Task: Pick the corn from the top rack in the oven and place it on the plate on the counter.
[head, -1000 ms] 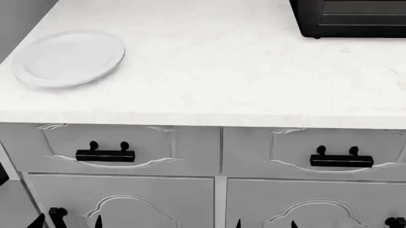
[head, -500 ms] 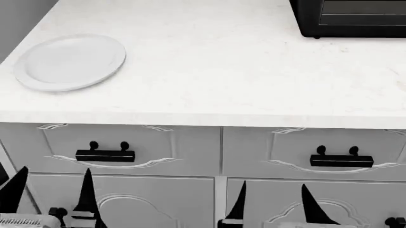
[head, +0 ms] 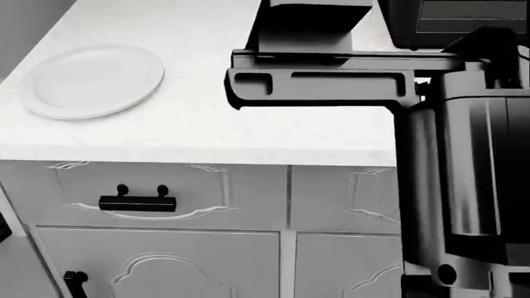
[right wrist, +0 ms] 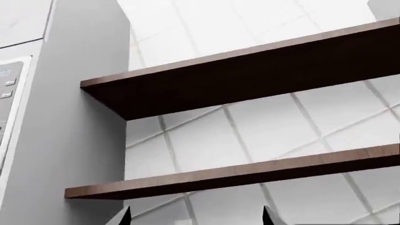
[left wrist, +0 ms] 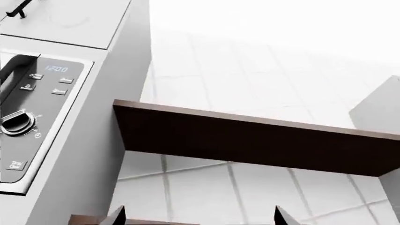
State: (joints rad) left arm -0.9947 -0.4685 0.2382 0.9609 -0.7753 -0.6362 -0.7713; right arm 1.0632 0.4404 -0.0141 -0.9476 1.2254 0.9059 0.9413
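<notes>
The white plate (head: 91,81) lies on the white counter (head: 198,133) at its left end, with nothing on it. The corn and the top rack are out of view. My left gripper (left wrist: 200,216) is open; only its two dark fingertips show, set wide apart and pointing up at a tiled wall, with nothing between them. My right gripper (right wrist: 196,216) is also open and holds nothing, and it points at wall shelves. Neither gripper shows in the head view, where one raised dark arm (head: 447,155) fills the right side.
A small black box (head: 398,28) at the counter's back right is partly hidden by the arm. White cabinets with a black handle (head: 136,203) stand below. A grey appliance panel (left wrist: 31,117) with a knob, which may or may not be the oven, adjoins brown shelves (right wrist: 250,70).
Both grippers' fingertips rose from the bottom edge of the head view and have left it. A raised arm now covers the right drawer handle and part of the black box.
</notes>
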